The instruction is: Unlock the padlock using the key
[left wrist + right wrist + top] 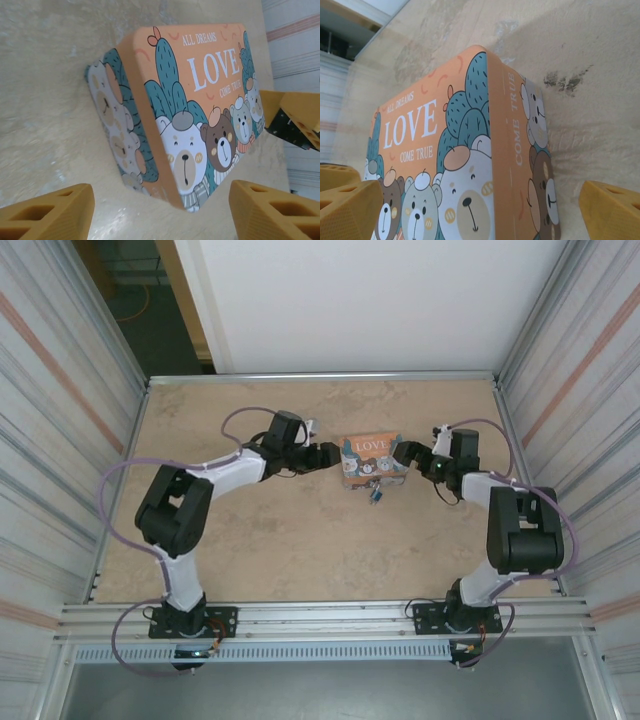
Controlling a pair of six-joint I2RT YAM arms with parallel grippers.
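The left arm (pixel 175 510) rises from its base, bends at the elbow and stretches its forearm to the right, low over the counter (pixel 280 560). So the left tool (pixel 328 455) points sideways at the left end of the "LOVE" tin (pixel 368 458). In the left wrist view its two yellow fingers (pixel 50 215) stand spread, one at each lower corner. A corner of the tin lies just ahead of the gap between them, and they do not touch it. The right arm (pixel 520 530) is folded in the mirrored way, with the elbow high near the right wall and the forearm going to the left. The right tool (pixel 405 453) faces the other end of the tin. Its fingers (pixel 350 205) are spread wide too, and the tin reaches in between them. I cannot tell if a finger touches the tin there. The tin therefore sits between the two tools, which point at each other and hold nothing. The padlock (pixel 376 495), small and blue with a bit of silvery metal, lies on the counter just beside the near side of the tin. It is between the two tools but more toward the arm bases, and a little closer to the right tool. No finger touches it.
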